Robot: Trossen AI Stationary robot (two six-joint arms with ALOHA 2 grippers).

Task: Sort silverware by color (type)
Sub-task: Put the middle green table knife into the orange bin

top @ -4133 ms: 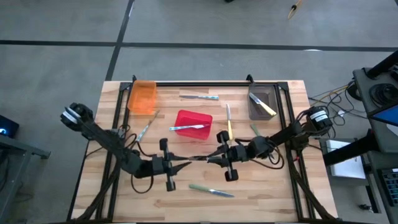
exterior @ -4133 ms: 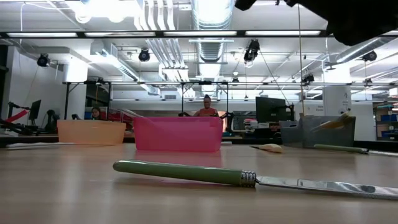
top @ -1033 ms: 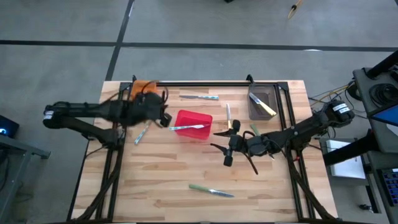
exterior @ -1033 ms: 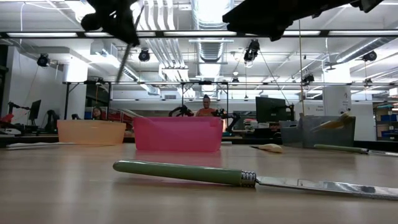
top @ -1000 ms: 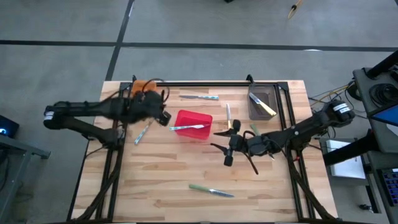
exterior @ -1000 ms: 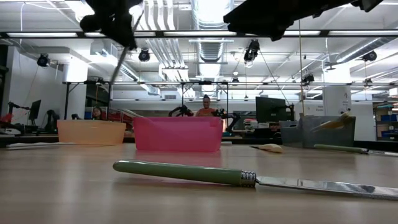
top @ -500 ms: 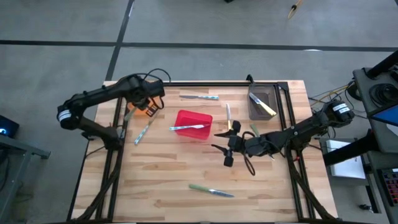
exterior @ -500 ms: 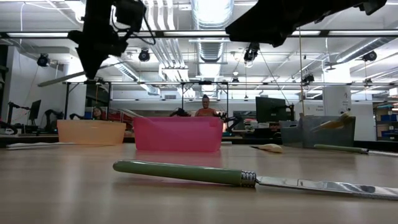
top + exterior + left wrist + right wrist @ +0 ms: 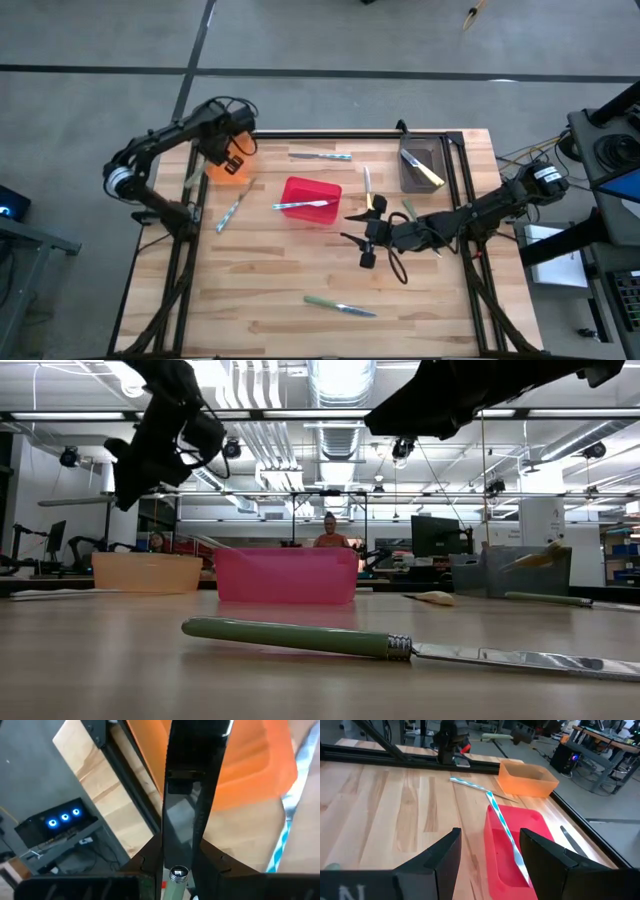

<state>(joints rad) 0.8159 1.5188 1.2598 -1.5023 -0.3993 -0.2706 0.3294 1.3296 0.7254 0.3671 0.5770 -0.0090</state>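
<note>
My left gripper (image 9: 232, 152) hangs over the orange bin (image 9: 226, 168) at the table's far left, shut on a green-handled utensil (image 9: 190, 178). In the low view that utensil (image 9: 70, 501) sticks out almost level. My right gripper (image 9: 345, 226) stands open above the table's middle, beside the red bin (image 9: 312, 190), with nothing between its fingers. A blue-handled utensil (image 9: 502, 827) lies across the red bin's rim. A yellow-handled one (image 9: 428, 172) leans in the grey bin (image 9: 418, 160). Loose silverware lies flat on the table, among it a green knife (image 9: 300, 638) near the front edge. My left gripper pinches the utensil's metal part (image 9: 180, 827) between its two fingers, just past the collar (image 9: 179, 874) where the green handle starts. The fingers slant down from above. The utensil is lifted clear, and its handle (image 9: 190, 178) points toward the table's left edge.
More utensils lie flat: a blue one (image 9: 320, 155) at the far edge, another blue one (image 9: 232, 210) near the orange bin, a yellow one (image 9: 368, 190) and a green one (image 9: 410, 210) by my right gripper. Black frame rails (image 9: 185, 250) run along the table's sides.
My left gripper has swung from between the orange and red bins toward the table's far left corner, over the orange bin, and has tipped to point more steeply down. The held utensil has turned from nearly upright to almost level.
</note>
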